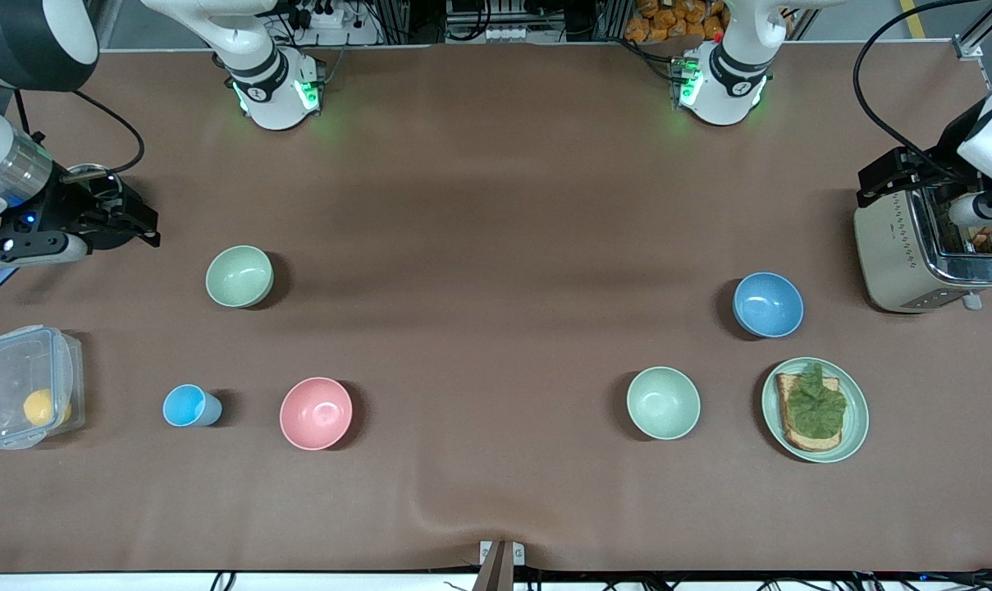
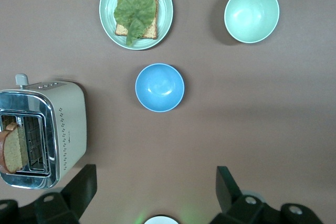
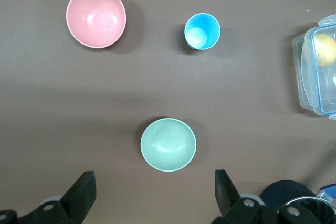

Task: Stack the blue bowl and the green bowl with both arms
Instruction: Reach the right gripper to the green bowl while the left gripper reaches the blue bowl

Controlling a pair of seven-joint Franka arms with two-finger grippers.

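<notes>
Plate (image 1: 855, 419), mint-green, carrying toast (image 1: 799, 439) under a lettuce leaf (image 1: 816, 404): nearest the camera, just beside the blue bowl. Blue bowl (image 1: 768, 304): upright and empty on the counter (image 1: 496, 205), at the left arm's end. Green bowl (image 1: 240, 277): dull sage, upright and empty, well apart from the blue bowl toward the right arm's end. Left hand (image 2: 155, 174): fingers apart, holding nothing, raised over the counter between blue bowl and toaster (image 1: 898, 254). Right hand (image 3: 155, 174): fingers apart, holding nothing, raised over the counter's end near the green bowl, farthest from the blue bowl. Hazards, as judged:

- The paler mint bowl (image 1: 663, 402) sits much closer to the blue bowl than the sage one does, so it may be taken by mistake.
- A pinch on a thin, smooth rim may slip or tip a bowl during the long carry.
- The toaster and plate crowd the blue bowl, so a wide approach could knock them.
- Both arms converging mid-counter could collide.
- An off-centre release would leave the bowls tilted, not nested.
</notes>
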